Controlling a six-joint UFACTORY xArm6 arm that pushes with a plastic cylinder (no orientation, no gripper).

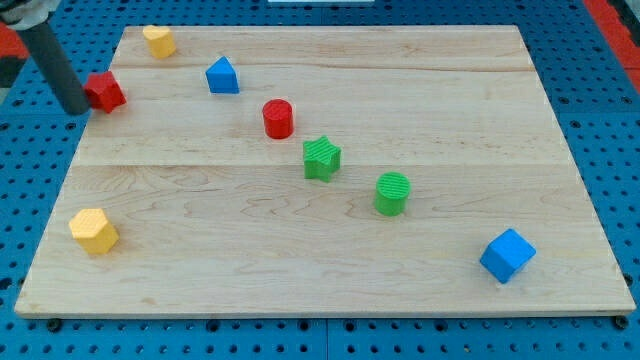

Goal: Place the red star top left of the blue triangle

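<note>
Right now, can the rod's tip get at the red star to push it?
Probably yes: my tip already sits against the red star on its left side, nothing between them. The blue triangle lies further right.

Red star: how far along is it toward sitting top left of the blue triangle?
Not done yet: the red star lies left of the blue triangle, near the board's left edge, but slightly lower.
In hand: my tip touches the star's left side.
Left: push the star toward the view's top, level with the yellow block, so it ends above-left.
</note>
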